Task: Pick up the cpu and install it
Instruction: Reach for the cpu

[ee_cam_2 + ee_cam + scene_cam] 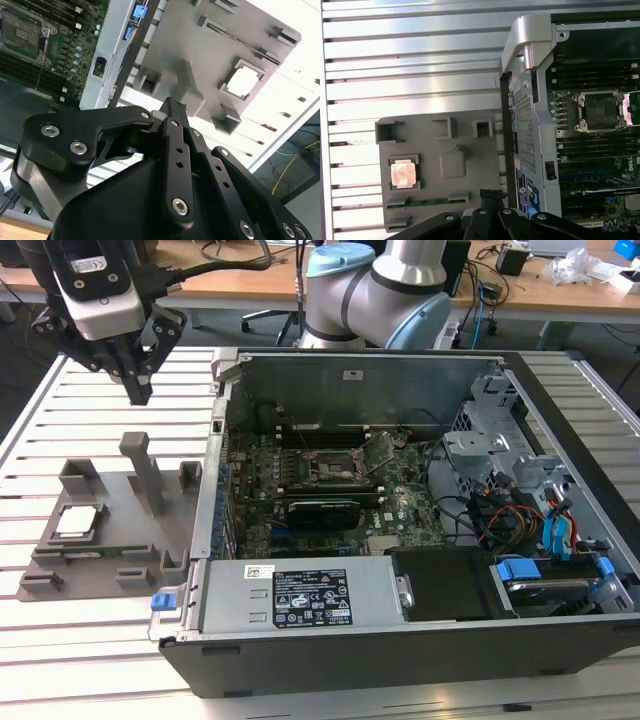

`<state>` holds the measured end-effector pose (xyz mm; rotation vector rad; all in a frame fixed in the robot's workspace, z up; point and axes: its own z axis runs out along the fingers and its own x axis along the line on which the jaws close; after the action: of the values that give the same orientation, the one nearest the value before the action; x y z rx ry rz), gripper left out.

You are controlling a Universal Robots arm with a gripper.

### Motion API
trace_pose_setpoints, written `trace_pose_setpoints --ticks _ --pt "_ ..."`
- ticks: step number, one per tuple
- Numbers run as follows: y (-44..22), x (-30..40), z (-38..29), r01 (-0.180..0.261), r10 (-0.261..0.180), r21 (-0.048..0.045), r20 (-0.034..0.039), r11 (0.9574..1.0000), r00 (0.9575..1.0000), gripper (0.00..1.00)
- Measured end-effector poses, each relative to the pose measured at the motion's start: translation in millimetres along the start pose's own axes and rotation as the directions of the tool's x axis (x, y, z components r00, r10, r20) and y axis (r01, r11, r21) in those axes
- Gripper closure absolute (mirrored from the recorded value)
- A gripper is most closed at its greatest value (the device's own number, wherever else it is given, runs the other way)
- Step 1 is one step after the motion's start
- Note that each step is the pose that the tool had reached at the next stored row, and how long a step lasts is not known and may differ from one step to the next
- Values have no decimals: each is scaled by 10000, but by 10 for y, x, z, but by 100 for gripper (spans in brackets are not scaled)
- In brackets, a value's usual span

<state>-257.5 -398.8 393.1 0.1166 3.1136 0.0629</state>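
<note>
Exterior view, far left: cpu [80, 521] lying flat in a square recess of the grey fixture [130, 540], pale metal top up, nothing touching it
slatted table [100, 640]: white, bearing the fixture
gripper [140, 390]: up above the fixture's rear part, further toward the exterior view's right than the cpu, pointing down, well apart from the chip
pincer state: fingers pressed together at the tips, nothing pinched between them
post [148, 475]: grey, upright on the fixture, below the gripper tip, toward the exterior view's right of the cpu
first wrist view: cpu [402, 174] seen from overhead in its recess, a green strip [427, 202] lying in a slot of the fixture near it, gripper [489, 194] tip near one edge of the fixture
second wrist view: gripper [174, 106] tip in front of the post, cpu [246, 82] beyond it in the recess
computer case [400, 660]: black, open side up, just beside the fixture toward the exterior view's right
motherboard [330, 490]: green, flat on the case floor
socket frame [335, 462]: square, black, near the middle of the motherboard, well apart from the cpu
power supply box [300, 595]: silvery, labelled, along the case wall nearest the camera
drive bay [545, 590]: far right of the exterior view, blue tabs, red and orange cables just beside it
</note>
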Motion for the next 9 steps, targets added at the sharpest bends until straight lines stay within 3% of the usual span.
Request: trace_pose_setpoints --ticks 9 --pt "-16 218 -4 0 0 1 0 10000 10000 89"
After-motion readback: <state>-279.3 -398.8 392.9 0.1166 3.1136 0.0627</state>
